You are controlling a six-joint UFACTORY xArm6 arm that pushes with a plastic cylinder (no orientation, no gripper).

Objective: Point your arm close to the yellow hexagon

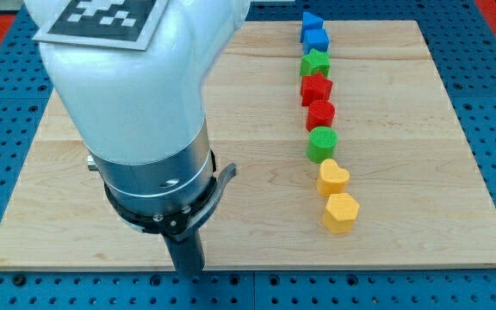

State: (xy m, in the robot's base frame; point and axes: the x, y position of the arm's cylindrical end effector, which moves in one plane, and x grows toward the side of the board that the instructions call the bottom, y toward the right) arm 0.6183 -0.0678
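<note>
The yellow hexagon (341, 212) lies on the wooden board (257, 146) at the lower end of a column of blocks on the view's right. My rod comes down from the large white and grey arm body at the view's left. My tip (189, 272) rests near the board's bottom edge, far to the left of the yellow hexagon and slightly lower. It touches no block.
Above the hexagon the column runs upward: a yellow heart (332, 177), a green cylinder (322, 144), a red cylinder, a red star (315, 88), a green star (314, 63), a blue block (317, 39), a blue triangle (311, 21).
</note>
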